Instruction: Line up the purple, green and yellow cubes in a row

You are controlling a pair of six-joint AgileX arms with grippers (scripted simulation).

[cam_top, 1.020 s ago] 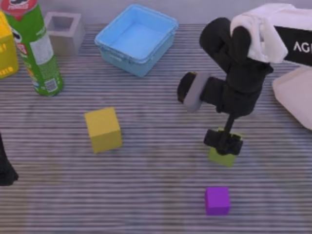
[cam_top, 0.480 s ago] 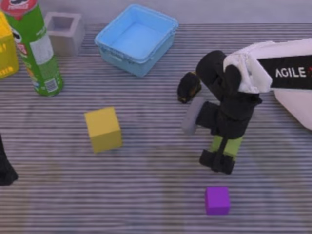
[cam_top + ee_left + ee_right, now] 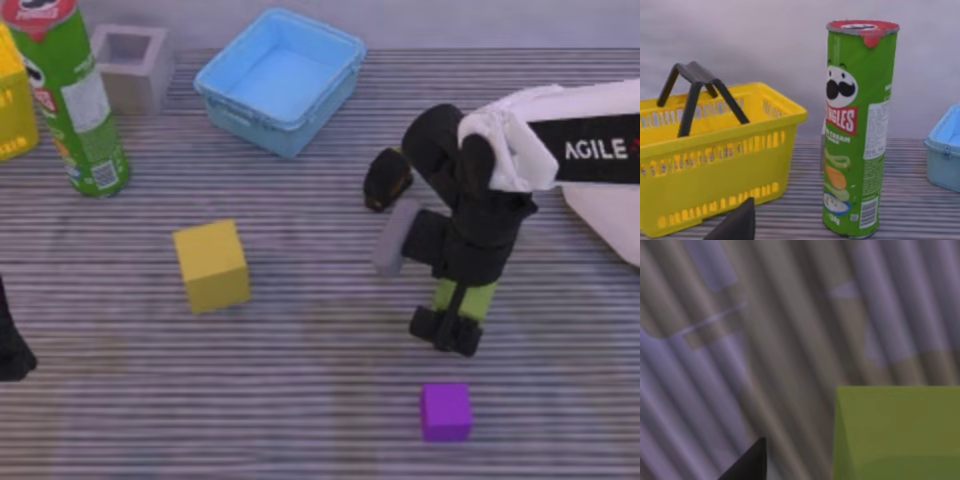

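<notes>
Right of table centre, right gripper (image 3: 446, 331) open at green cube (image 3: 465, 296), purple cube (image 3: 445, 411) just below, yellow cube (image 3: 211, 265) well left

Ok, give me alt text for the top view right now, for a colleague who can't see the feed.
The right gripper is open at the green cube at the table's right, with the purple cube nearer the front edge and the yellow cube at centre-left. Behind stand a blue bin, a green crisp can and a grey hollow block.
</notes>
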